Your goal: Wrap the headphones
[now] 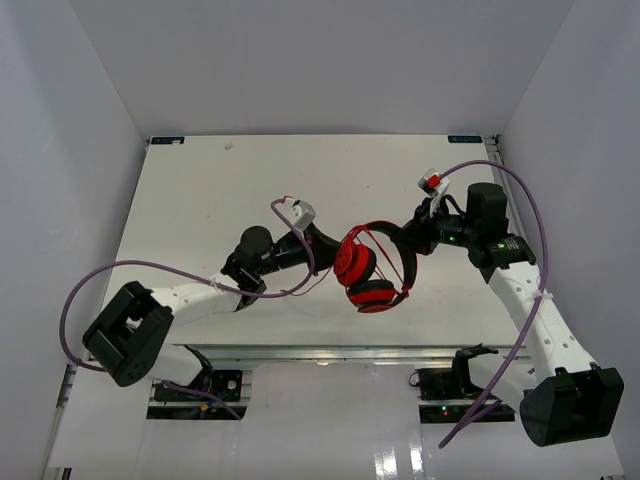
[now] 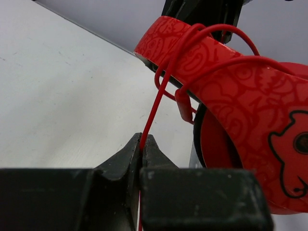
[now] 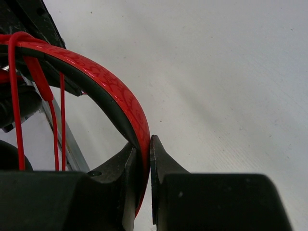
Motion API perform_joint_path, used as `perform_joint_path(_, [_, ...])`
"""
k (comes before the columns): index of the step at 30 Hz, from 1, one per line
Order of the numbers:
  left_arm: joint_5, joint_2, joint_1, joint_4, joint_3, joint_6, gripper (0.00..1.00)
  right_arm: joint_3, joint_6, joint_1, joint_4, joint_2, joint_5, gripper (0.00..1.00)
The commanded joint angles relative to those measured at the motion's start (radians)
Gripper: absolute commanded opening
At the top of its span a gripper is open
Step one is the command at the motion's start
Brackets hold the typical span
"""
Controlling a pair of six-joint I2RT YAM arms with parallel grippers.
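The red headphones (image 1: 372, 268) hang above the middle of the table, held up between both arms. My right gripper (image 1: 414, 240) is shut on the headband (image 3: 126, 103), which is red outside and black inside. My left gripper (image 1: 322, 246) is shut on the thin red cable (image 2: 153, 113). The cable runs up from the jaws and loops over the red headband (image 2: 226, 77) several times. A red ear cup (image 2: 269, 159) fills the right of the left wrist view. Cable strands (image 3: 17, 106) hang from the band in the right wrist view. A loose stretch of cable (image 1: 300, 290) trails under the left arm.
The white table (image 1: 200, 200) sits inside white walls. Thick purple robot cables (image 1: 100, 275) arc off both arms. The metal rail at the table's near edge (image 1: 330, 352) lies just below the headphones.
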State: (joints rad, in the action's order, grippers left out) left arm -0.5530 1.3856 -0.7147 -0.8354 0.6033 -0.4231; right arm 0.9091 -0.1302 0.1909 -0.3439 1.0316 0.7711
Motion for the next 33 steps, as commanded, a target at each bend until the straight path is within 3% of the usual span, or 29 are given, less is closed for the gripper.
perform_joint_path(1, [-0.039,0.078,0.005,-0.256,-0.038,-0.138,0.18,0.105,0.121,-0.008,0.074,0.009,0.093,0.08])
perform_joint_path(22, [-0.012,0.457,-0.119,-0.47,0.054,-0.144,0.25,0.198,0.189,-0.008,0.079,0.035,0.071,0.08])
perform_joint_path(26, [0.075,0.447,-0.127,-0.524,0.016,-0.125,0.38,0.212,0.193,-0.008,0.072,0.036,0.069,0.08])
perform_joint_path(30, [0.184,0.39,-0.129,-0.568,-0.099,-0.082,0.42,0.221,0.196,-0.008,0.066,0.035,0.069,0.08])
perform_joint_path(33, [0.19,0.308,-0.133,-0.559,-0.186,-0.059,0.43,0.228,0.204,-0.008,0.066,0.041,0.074,0.08])
